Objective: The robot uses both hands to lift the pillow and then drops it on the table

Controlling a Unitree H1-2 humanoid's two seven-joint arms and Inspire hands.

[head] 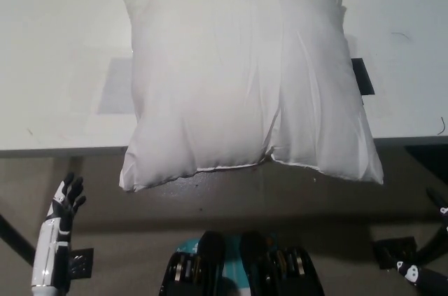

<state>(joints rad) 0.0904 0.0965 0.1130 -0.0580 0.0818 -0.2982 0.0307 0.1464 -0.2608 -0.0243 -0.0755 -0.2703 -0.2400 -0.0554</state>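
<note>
Left hand, white with dark fingers spread apart, stood empty at the lower left of the frame. Right hand sat mostly cut off at the lower right; its finger state could not be determined. Pillow lay centre frame on the white table, its near edge overhanging the table's front.

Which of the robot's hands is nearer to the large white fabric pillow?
Left. The white left hand is just left of the large white fabric pillow's lower-left corner; the black right hand sits farther off, beyond its lower-right corner.
</note>
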